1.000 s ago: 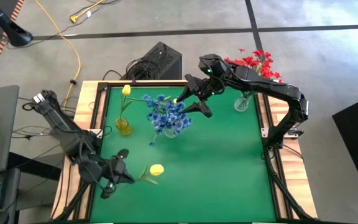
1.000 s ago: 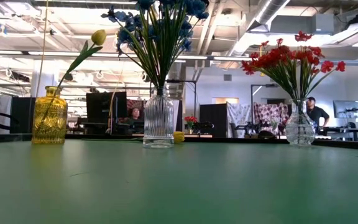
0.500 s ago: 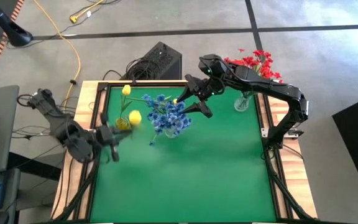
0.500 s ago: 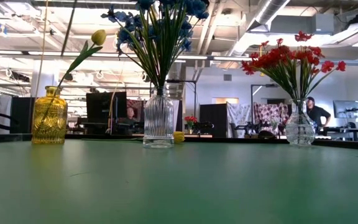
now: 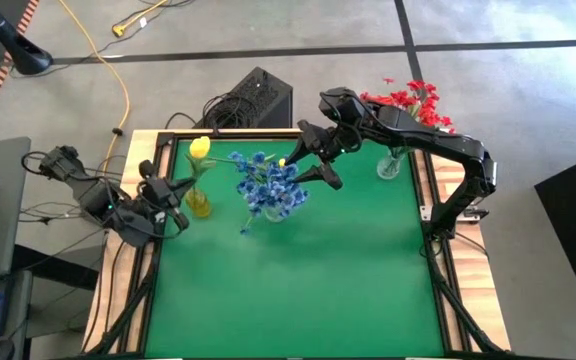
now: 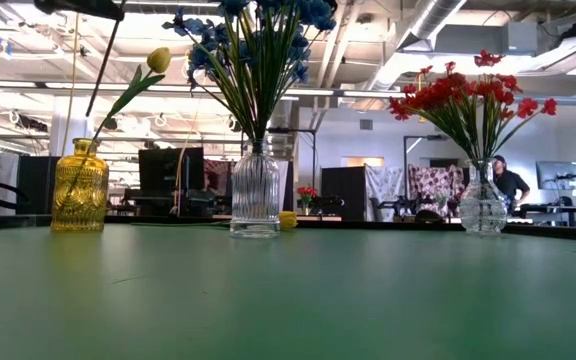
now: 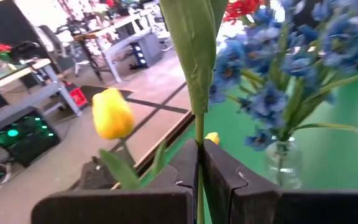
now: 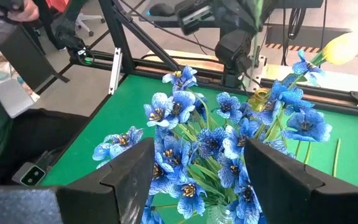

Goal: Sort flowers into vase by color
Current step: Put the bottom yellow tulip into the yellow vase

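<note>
Green felt surface [image 5: 348,270] | we count three vases: yellow glass [image 6: 79,187], clear ribbed with blue flowers [image 6: 255,190], clear with red flowers [image 6: 482,200] | left pincer [image 7: 199,163] clamps yellow tulip stem [image 7: 199,134] by yellow vase | right pincer [image 8: 197,180] wide above blue blooms [image 8: 216,143]

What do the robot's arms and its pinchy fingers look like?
Both arms are black, built from chunky rounded segments joined like elbows. The left gripper has two flat, dark fingers with stepped inner edges. The right gripper has broad, angular dark fingers. Thin dark cables trail by the left arm's base.

Bright, even light; ceiling glare; near wrist views blurred.
</note>
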Robot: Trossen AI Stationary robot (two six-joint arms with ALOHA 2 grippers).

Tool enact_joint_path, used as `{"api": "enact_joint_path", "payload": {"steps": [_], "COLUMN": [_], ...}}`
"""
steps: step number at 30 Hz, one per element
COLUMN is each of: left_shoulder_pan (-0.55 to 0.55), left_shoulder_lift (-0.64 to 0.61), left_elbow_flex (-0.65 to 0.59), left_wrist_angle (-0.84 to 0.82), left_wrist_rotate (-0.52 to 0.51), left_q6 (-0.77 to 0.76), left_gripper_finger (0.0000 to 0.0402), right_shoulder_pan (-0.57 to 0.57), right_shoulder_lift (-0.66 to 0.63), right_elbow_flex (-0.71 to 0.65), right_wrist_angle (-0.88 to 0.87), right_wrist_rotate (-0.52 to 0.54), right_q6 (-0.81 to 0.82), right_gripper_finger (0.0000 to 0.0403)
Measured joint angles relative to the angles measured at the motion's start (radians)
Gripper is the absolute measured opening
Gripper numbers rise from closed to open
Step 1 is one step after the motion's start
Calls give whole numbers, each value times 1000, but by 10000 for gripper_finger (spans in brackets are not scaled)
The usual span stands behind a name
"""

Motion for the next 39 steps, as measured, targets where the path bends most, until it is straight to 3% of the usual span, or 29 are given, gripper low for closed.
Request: {"api": "enact_joint_path", "payload": {"steps": [6, 19, 39], "left_shoulder_pan": [0, 0, 0], "left_shoulder_lift": [1, -42, -18], "left_elbow_flex": [-7, -159, -201], "left_wrist_angle": [-132, -133, -187], "left_wrist_rotate": [-62, -123, -41], "left_q6": [-138, -258, -414], "left_gripper_finger": [0, 0, 0], "right_shoulder_pan": [0, 0, 0], "right_shoulder_lift": [0, 0, 0], "right_elbow_flex": [0, 0, 0], "right_wrist_angle": [-3, -6, -5], "right_wrist_rotate": [0, 0, 0], "right_q6": [-10, -9, -9], "right_gripper_finger": [276, 276, 276]}}
